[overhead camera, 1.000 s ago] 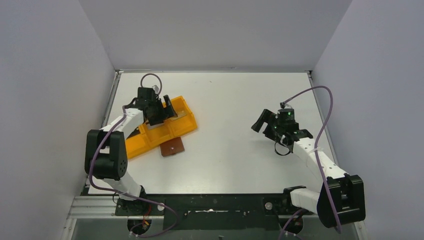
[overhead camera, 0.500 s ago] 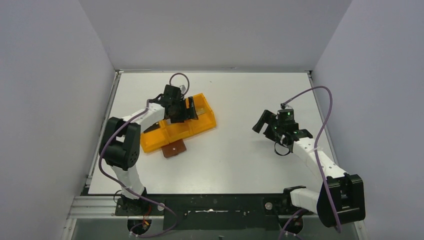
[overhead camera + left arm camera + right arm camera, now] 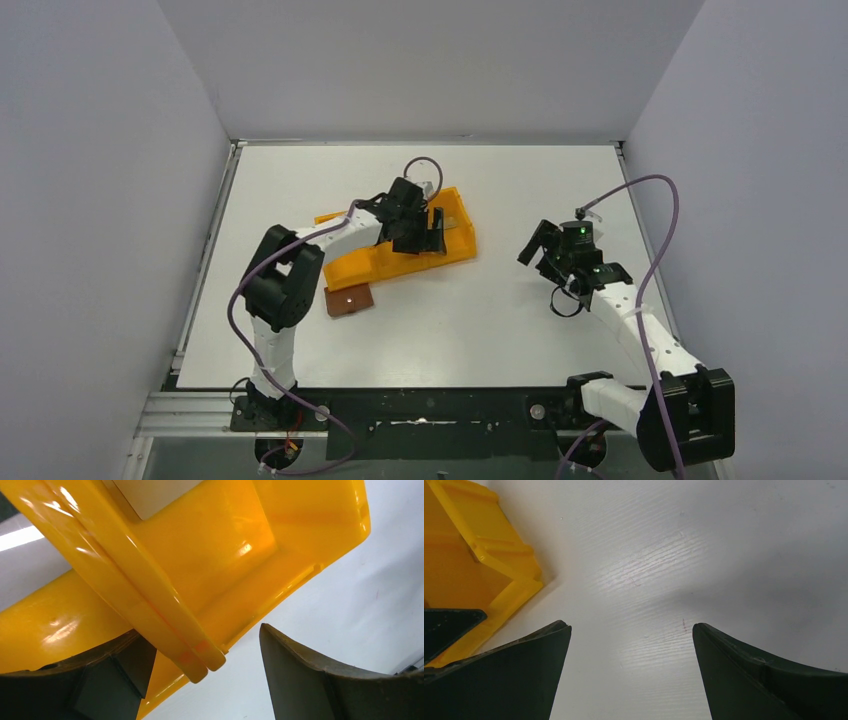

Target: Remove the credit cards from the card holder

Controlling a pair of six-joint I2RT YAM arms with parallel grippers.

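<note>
The card holder (image 3: pixel 348 299) is a small brown wallet lying shut on the table, left of centre, just in front of the orange tray (image 3: pixel 375 262). No credit cards show outside it. A pale flat piece (image 3: pixel 150 495) lies in one tray compartment; I cannot tell whether it is a card. My left gripper (image 3: pixel 425 235) is at the tray's right end. In the left wrist view it (image 3: pixel 200 630) is open and straddles a tray wall (image 3: pixel 165 625), one finger inside the tray and one outside. My right gripper (image 3: pixel 535 245) is open and empty over bare table to the right, as the right wrist view (image 3: pixel 631 630) shows.
The orange three-compartment tray (image 3: pixel 215 555) lies slanted across the table's middle; its corner shows in the right wrist view (image 3: pixel 464 555). Grey walls close in the table on three sides. Purple cables loop off both arms.
My left gripper has swept to the right and carried the orange tray with it, off the wallet's back edge. The wallet has stayed put. My right gripper has shifted slightly right.
</note>
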